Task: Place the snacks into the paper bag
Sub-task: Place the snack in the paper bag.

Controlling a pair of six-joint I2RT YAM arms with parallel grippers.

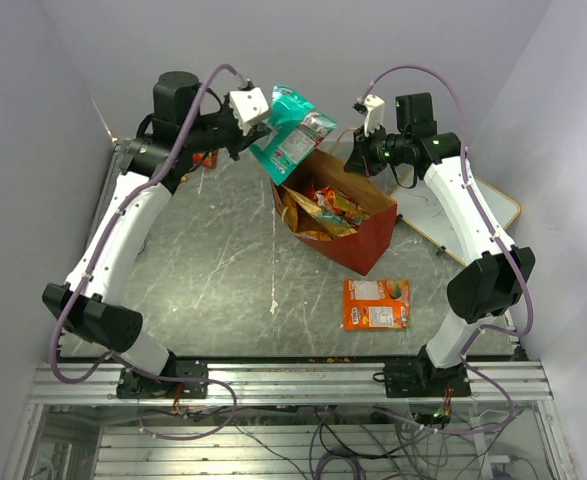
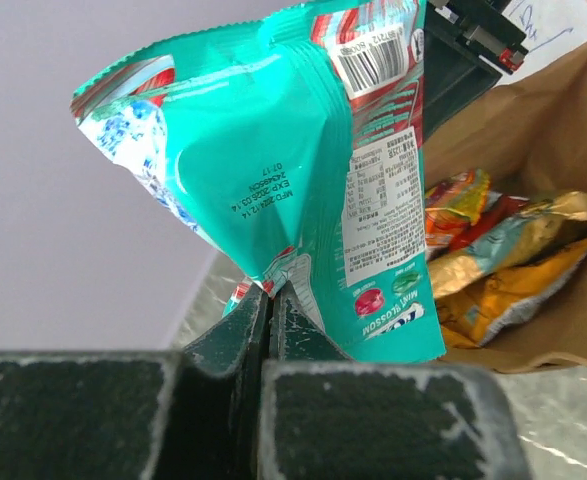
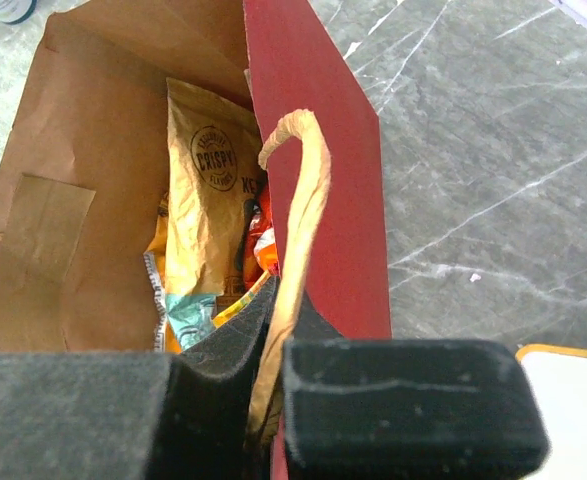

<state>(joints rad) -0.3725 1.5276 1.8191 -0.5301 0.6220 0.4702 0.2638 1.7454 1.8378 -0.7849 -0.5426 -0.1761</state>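
Observation:
My left gripper (image 1: 266, 128) is shut on the bottom edge of a teal snack packet (image 1: 293, 132), which hangs in the air just over the far left rim of the paper bag (image 1: 365, 243). In the left wrist view the fingertips (image 2: 270, 297) pinch the teal packet (image 2: 273, 160) beside the bag's open mouth (image 2: 548, 110). Several orange and gold snacks (image 1: 321, 212) lie inside. My right gripper (image 1: 362, 163) is shut on the rim of the bag's red wall (image 3: 318, 130). An orange flat pack (image 1: 376, 304) lies on the table.
A white board (image 1: 478, 205) with an orange edge lies at the right, under my right arm. A small red item (image 1: 205, 158) sits behind my left arm at the back left. Grey walls close in the far and side edges.

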